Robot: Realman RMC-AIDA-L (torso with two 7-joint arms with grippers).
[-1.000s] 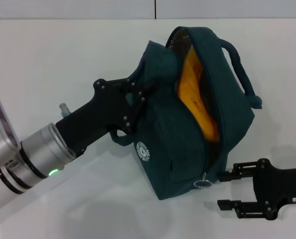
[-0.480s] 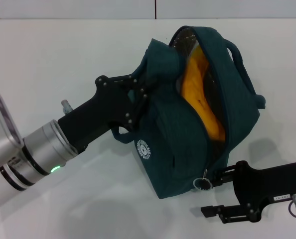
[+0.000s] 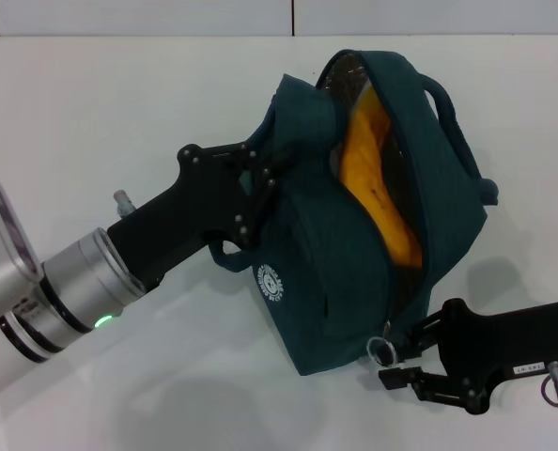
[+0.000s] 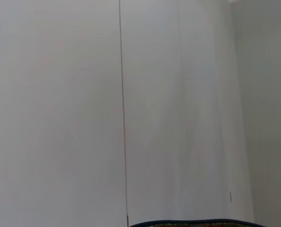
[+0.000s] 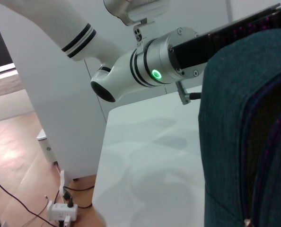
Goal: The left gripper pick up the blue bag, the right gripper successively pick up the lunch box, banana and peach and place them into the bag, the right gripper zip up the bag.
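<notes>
While my left gripper (image 3: 270, 178) pinches the blue bag (image 3: 373, 216) at the centre of the head view, its mouth gaping on something yellow-orange, my right gripper (image 3: 399, 362) at lower right has slid in from a second ago and narrowed its jaws around the zipper pull (image 3: 382, 348), so zipping looks about to begin. My left wrist view shows mostly bare wall, with the bag's edge along the bottom; my right wrist view fills its right side with the bag.
</notes>
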